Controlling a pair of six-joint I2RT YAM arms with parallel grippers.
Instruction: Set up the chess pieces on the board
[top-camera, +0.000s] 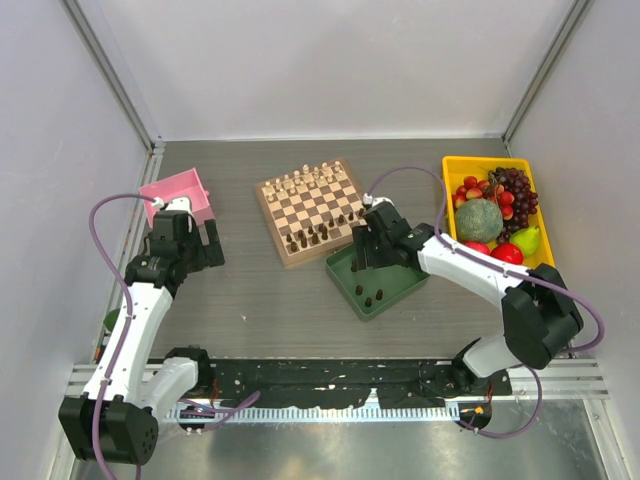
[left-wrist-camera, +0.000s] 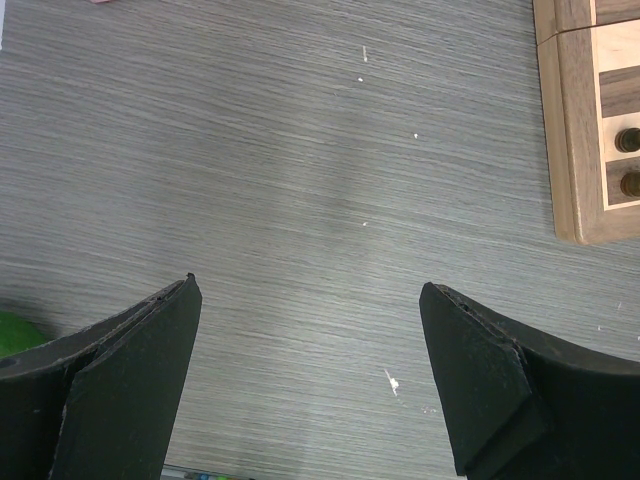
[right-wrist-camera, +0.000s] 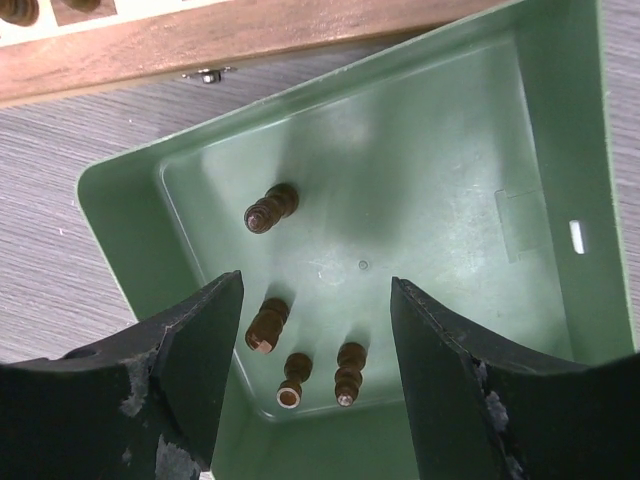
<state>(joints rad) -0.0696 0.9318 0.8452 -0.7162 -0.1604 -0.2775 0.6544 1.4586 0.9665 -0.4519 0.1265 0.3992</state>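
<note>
The board lies mid-table with pale chessmen along its far rows and dark chess pieces along its near rows. Its corner with two dark pieces shows in the left wrist view. Several dark pieces stand loose in the green tray, near its front corner. My right gripper hangs open over the tray; in the right wrist view its jaws stand wide apart above those pieces, holding nothing. My left gripper is open and empty over bare table, left of the board.
A pink bin stands at the back left behind the left gripper. A yellow bin of fruit stands at the right. The board's edge lies just beyond the tray. A green object lies by the left arm.
</note>
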